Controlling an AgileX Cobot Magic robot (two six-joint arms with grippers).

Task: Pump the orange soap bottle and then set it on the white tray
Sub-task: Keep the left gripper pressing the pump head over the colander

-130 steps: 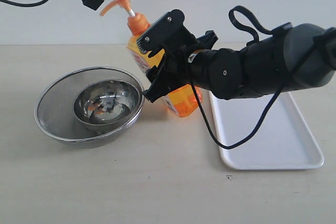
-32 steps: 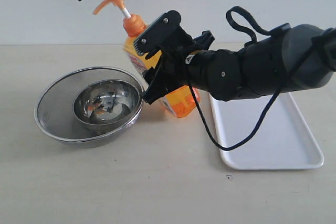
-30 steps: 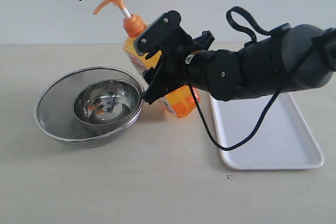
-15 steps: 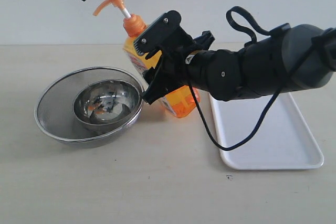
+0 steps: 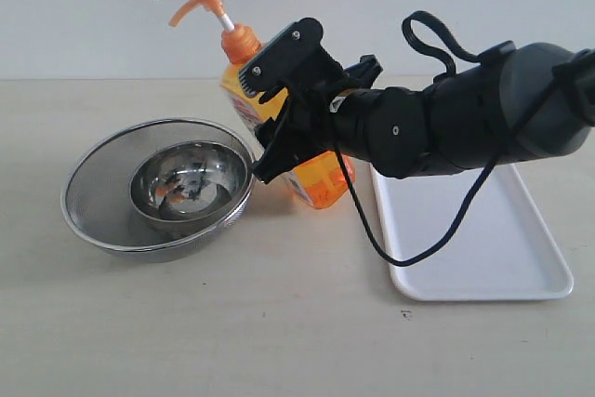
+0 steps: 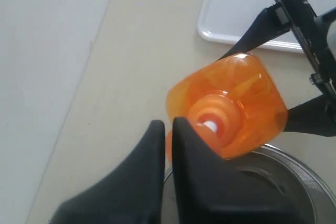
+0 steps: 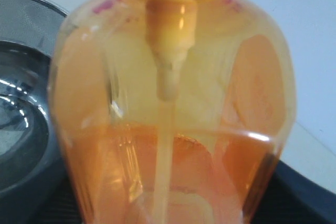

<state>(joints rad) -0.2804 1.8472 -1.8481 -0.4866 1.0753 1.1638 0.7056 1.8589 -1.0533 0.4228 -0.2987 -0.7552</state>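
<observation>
Right tool [image 5: 257,124] clamps the orange soap bottle [image 5: 322,179] around its body, holding it tilted over the counter [image 5: 279,323] between the steel bowl [image 5: 186,178] and the white tray [image 5: 483,248]. Left tool [image 6: 168,124], fingers pressed nearly together, sits on the pump head [image 5: 197,5].

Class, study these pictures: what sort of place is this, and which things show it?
Probably a robot test bench, not a kitchen: a beige tabletop against a plain wall, a black robot arm holding an orange soap bottle, and a steel bowl and white tray laid out.
</observation>
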